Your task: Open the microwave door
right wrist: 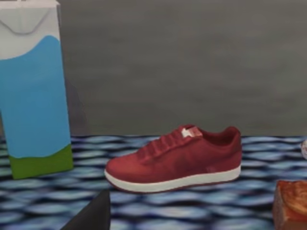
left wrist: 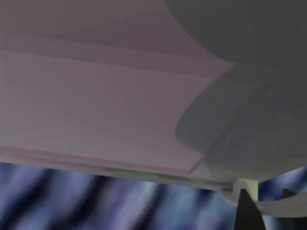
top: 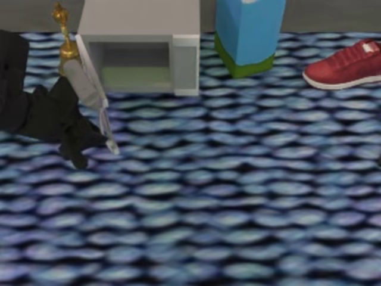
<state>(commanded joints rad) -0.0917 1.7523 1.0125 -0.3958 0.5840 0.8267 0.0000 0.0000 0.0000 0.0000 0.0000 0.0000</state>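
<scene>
The microwave [top: 140,24] stands at the back left, its pale greenish inside showing. The microwave door [top: 89,83] is swung far out towards the front, hinged at the cabinet's left side. My left gripper [top: 106,142] is at the door's free end and shut on its edge. In the left wrist view the door [left wrist: 105,105] fills most of the picture, and my left gripper [left wrist: 266,201] holds a pale lip of it between dark fingers. My right gripper [right wrist: 93,215] is out of the top view and shows only as a dark tip in its wrist view, facing the back right of the table.
A blue-and-green carton [top: 247,33] stands just right of the microwave. A red shoe [top: 345,62] lies at the back right. A gold trophy [top: 64,36] stands left of the microwave, behind my left arm. A brown block [right wrist: 290,206] sits near the right gripper.
</scene>
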